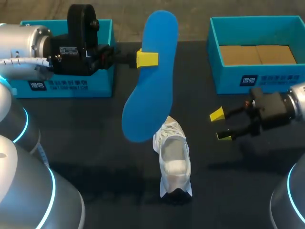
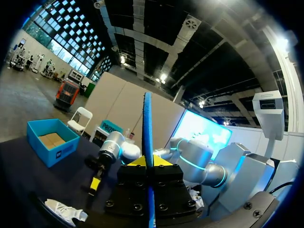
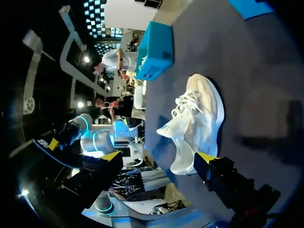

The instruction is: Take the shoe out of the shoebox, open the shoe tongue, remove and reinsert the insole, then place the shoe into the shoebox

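The white shoe stands on its sole near the middle of the tabletop's near edge, with its mouth facing up. That likely leaves it clear for the insole step. It is outside both boxes.

Just beyond it, toward the right edge, the right gripper hovers low with its arm coming in level from the right. Its yellow-tipped fingers are spread wide around nothing. In its wrist view the shoe lies just ahead of the spread fingers, so it looks poised to steady the shoe rather than carry anything.

Farther back, above the middle of the tabletop, the blue insole hangs in the air, fully out of the shoe. The left gripper pinches it from both faces partway along its length. The left wrist view shows it edge-on between the fingers. The left arm reaches in horizontally from the left, wrist turned so the insole slants down. The insole's lower end hangs well above the shoe's far end, and they do not touch. The slant suggests it is being aimed at the shoe's mouth.

At the far right corner the shoebox sits open with its cardboard floor bare. A second blue box sits toward the far left corner, partly behind the left arm.
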### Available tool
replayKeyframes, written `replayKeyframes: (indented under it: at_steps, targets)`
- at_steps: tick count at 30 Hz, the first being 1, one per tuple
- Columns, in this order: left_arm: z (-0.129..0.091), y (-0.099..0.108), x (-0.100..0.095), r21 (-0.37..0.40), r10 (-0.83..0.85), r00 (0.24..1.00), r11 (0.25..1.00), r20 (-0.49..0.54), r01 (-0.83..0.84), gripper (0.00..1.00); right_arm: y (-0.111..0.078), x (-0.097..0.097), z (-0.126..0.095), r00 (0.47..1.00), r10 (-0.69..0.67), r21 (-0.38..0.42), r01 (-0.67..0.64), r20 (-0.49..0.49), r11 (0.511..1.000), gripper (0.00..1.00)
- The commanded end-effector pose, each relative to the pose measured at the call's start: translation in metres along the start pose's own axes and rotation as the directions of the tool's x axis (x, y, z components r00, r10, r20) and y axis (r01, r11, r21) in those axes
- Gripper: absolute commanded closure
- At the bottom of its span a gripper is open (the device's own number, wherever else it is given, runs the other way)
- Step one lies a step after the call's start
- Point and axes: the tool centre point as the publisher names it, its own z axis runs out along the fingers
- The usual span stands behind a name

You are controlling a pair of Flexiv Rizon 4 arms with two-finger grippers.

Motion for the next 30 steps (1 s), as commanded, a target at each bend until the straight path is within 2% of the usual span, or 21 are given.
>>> replayKeyframes:
  at_steps: [1,4,12,20,30]
  targets:
    - [0.0,0.001,0.0,0.002,0.0,1.0,1.0,0.0,0.0,1.0,-0.001,0.005,-0.005,0.999,0.0,0.018,0.001,-0.037,1.0,0.0]
    - [0.0,0.001,0.0,0.002,0.0,1.0,1.0,0.0,0.0,1.0,0.0,0.011,-0.007,0.998,-0.014,0.022,0.016,-0.069,1.0,0.0]
    - [0.0,0.0,0.0,0.009,0.011,1.0,1.0,-0.01,-0.011,1.0,-0.002,0.015,-0.011,0.997,-0.019,0.002,0.019,-0.074,1.0,0.0]
    - [-0.01,-0.004,0.001,0.07,0.153,0.988,0.986,-0.006,-0.152,1.0,-0.002,0.015,-0.011,0.997,-0.019,0.002,0.019,-0.074,1.0,0.0]
    - [-0.018,0.003,0.0,0.055,0.406,0.914,0.912,0.022,-0.407,1.0,0.002,0.018,-0.008,0.995,-0.013,0.008,0.014,-0.096,1.0,0.0]
